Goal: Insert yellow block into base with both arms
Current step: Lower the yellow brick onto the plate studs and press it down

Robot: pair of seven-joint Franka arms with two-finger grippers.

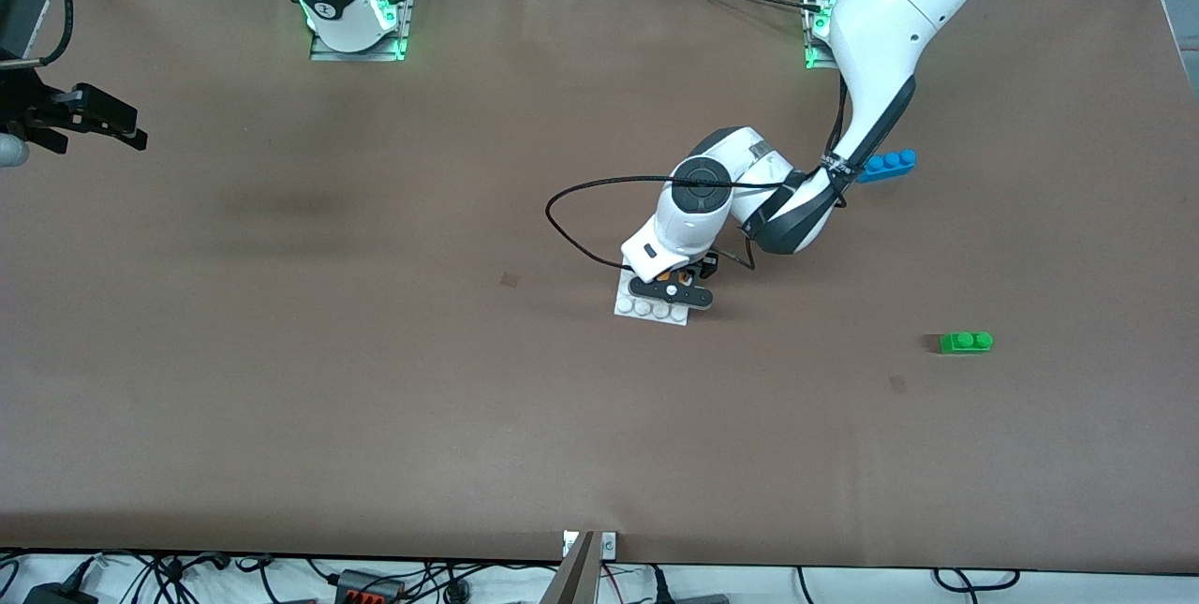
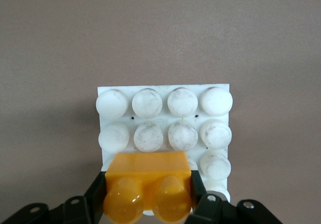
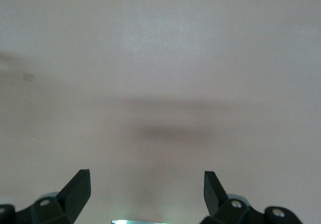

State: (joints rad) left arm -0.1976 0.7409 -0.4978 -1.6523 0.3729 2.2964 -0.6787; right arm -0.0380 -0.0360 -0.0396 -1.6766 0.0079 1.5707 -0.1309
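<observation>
Yellow block (image 2: 149, 193) upright over white studded base (image 2: 165, 118)

We see the yellow block (image 2: 148, 191) clamped between the left gripper (image 2: 149, 204) jaws, low in the frame, over the white base (image 2: 165, 123) on the brown surface (image 2: 160, 33).

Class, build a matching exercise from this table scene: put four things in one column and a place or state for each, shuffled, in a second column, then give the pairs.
Column 1:
1. yellow block
2. blue brick
3. green brick
4. right end effector

Column 2:
A. open, over bare table
B. beside the left arm
C. gripped over the white base
D. alone, nearest the front camera

Pairs: 1-C, 2-B, 3-D, 4-A
</observation>
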